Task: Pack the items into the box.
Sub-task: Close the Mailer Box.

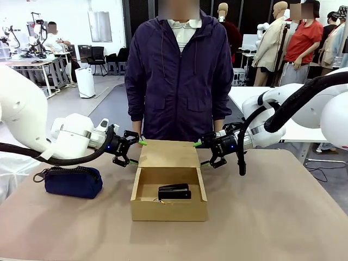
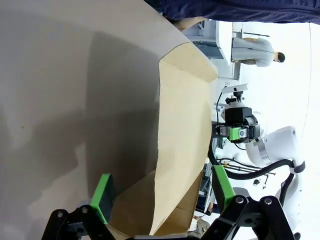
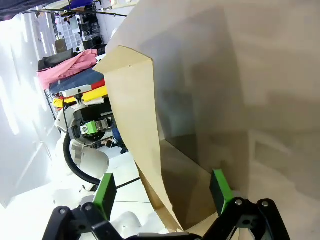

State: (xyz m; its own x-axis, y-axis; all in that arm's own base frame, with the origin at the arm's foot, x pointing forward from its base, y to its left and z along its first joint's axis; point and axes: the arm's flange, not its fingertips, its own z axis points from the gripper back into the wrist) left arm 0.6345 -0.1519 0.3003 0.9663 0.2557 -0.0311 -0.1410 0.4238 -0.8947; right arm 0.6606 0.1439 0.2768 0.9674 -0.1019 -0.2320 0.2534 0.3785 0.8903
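One cardboard box (image 1: 168,210) sat mid-table (image 1: 283,217), its flap (image 1: 168,154) tilted up at the far side. Inside, a black stapler (image 1: 174,191) lay toward the near wall. A small yellow piece (image 1: 159,202) sat just beside its near left corner, too small to tell what it was. The left gripper (image 1: 138,152) stood at the flap's left edge and the right gripper (image 1: 203,154) at its right edge. Each had its fingers spread apart with the flap's edge between them, unclamped. A navy pouch (image 1: 73,181) lay left of the box. Open tabletop stretched near and right of the box. A person (image 1: 179,70) stood at the far edge.
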